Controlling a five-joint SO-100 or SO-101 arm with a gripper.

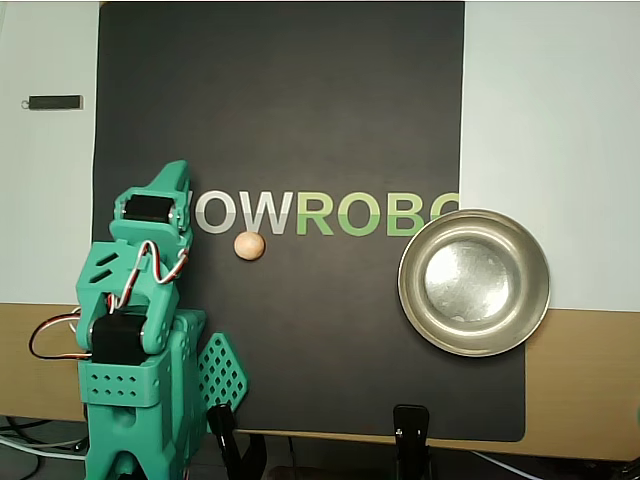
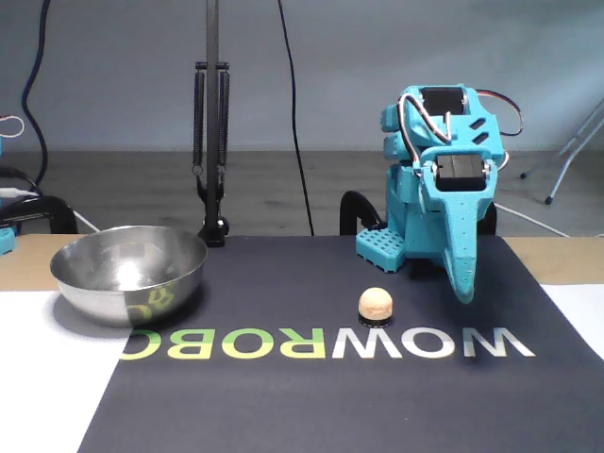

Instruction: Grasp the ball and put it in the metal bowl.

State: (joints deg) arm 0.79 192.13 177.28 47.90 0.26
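The small tan ball (image 1: 249,246) (image 2: 376,304) rests on the black mat just below the printed white letters, on a small dark base seen in the fixed view. The metal bowl (image 1: 474,282) (image 2: 128,272) sits empty at the mat's right edge in the overhead view, left in the fixed view. My teal gripper (image 1: 172,178) (image 2: 464,289) hangs folded over the arm's base, tip pointing down at the mat, its fingers together and shut on nothing. It stands beside the ball, about a hand's width away, to the left in the overhead view.
The arm's base (image 1: 135,400) occupies the mat's lower left corner in the overhead view. Two black clamps (image 1: 410,430) grip the table's near edge. A small dark bar (image 1: 54,102) lies on the white surface at far left. A lamp stand (image 2: 211,142) rises behind the bowl.
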